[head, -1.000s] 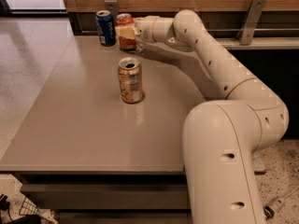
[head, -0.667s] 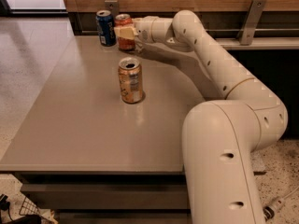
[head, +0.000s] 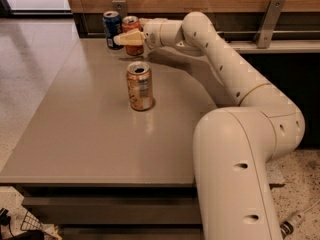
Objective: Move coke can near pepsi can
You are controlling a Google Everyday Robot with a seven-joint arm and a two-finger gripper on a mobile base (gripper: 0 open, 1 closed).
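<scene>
The coke can point(head: 132, 25), red-orange with a silver top, stands upright at the far edge of the table, just right of the dark blue pepsi can point(head: 112, 28). The two cans are nearly touching. My gripper point(head: 128, 38) reaches in from the right and is at the coke can at mid-height, covering part of its front. The lower part of the coke can shows beneath the gripper and rests on the table.
A tan-gold can point(head: 140, 86) with a pale label stands upright near the table's middle, in front of the two cans. My white arm point(head: 235, 79) spans the right side of the grey table point(head: 75, 134). A wooden wall with metal brackets point(head: 267, 19) runs behind.
The coke can stays beside the pepsi can. The gripper's pale front part now reaches a little further left across the can.
</scene>
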